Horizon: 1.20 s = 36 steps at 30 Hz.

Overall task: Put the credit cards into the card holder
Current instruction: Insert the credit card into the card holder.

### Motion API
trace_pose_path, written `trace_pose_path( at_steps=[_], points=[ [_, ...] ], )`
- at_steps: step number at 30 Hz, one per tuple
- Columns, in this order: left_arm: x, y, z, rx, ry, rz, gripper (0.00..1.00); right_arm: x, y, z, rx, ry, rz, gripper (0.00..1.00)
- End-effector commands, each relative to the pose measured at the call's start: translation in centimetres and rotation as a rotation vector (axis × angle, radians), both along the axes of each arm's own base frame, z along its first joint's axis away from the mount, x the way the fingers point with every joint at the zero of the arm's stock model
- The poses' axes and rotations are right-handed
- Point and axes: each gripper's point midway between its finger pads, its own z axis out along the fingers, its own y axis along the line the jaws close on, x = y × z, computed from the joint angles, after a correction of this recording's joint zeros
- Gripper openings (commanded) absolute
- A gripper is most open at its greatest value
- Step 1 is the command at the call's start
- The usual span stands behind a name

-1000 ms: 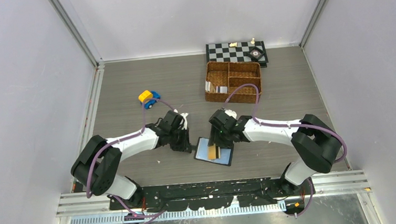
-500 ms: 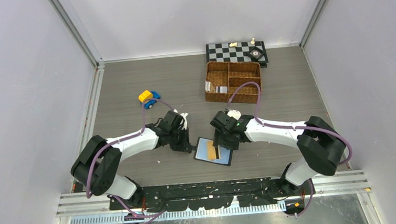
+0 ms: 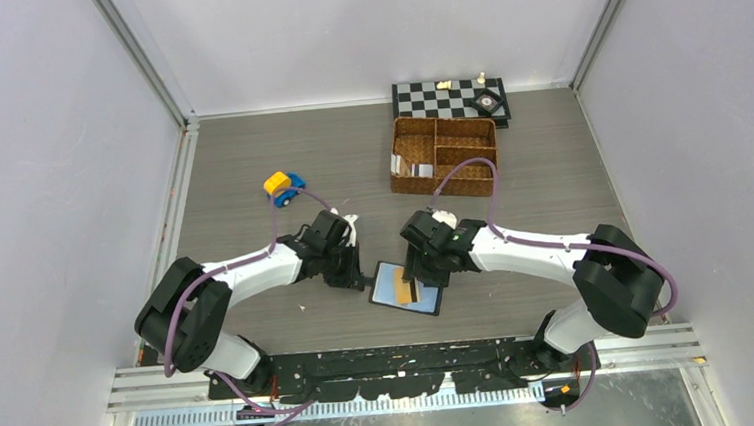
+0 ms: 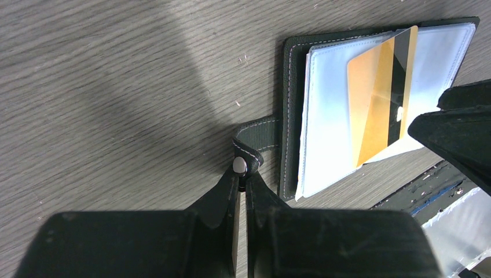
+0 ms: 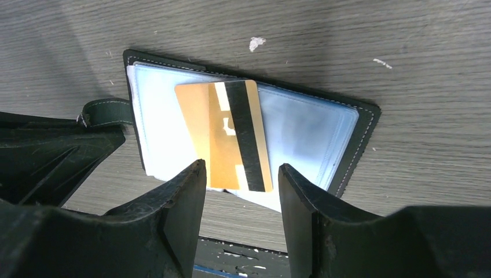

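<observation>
The black card holder (image 3: 381,273) lies open on the table near the front, pale clear sleeves up; it also shows in the left wrist view (image 4: 289,87) and right wrist view (image 5: 362,124). A tan-orange credit card (image 3: 406,289) with a dark stripe lies on the sleeves (image 5: 231,136), also in the left wrist view (image 4: 379,98). My left gripper (image 4: 242,174) is shut on the wallet's snap tab (image 4: 255,136). My right gripper (image 5: 242,168) is open and empty, just above the card's near end. More cards (image 3: 411,167) stand in the wicker basket.
A brown wicker divided basket (image 3: 444,155) sits at the back right, with a chessboard (image 3: 448,98) holding a few pieces behind it. A yellow and blue toy car (image 3: 283,186) lies left of centre. The table's front rail (image 3: 404,371) is close below the wallet.
My right gripper has shifted slightly but is still over the wallet, leaving the orange card lying on the sleeves. The left gripper has not moved.
</observation>
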Motion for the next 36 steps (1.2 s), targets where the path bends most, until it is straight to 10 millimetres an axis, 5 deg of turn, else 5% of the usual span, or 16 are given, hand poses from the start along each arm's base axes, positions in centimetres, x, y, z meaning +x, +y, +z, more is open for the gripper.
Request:
trace_pose_path(
  at_steps=[1,16,36],
  points=[
    [-1.3,1.5,-1.3,0.062,0.029,-0.009,0.00,0.0,1.1,-0.1,0.036,0.008,-0.005,0.55],
    [-1.4,1.5,-1.4,0.061,0.034,-0.009,0.00,-0.4,2.0,-1.6,0.034,0.067,0.020,0.55],
    [-2.1,1.1,-1.3,0.033,0.057,-0.018,0.00,1.1,4.3,-0.6,0.048,0.041,0.055,0.53]
  ],
)
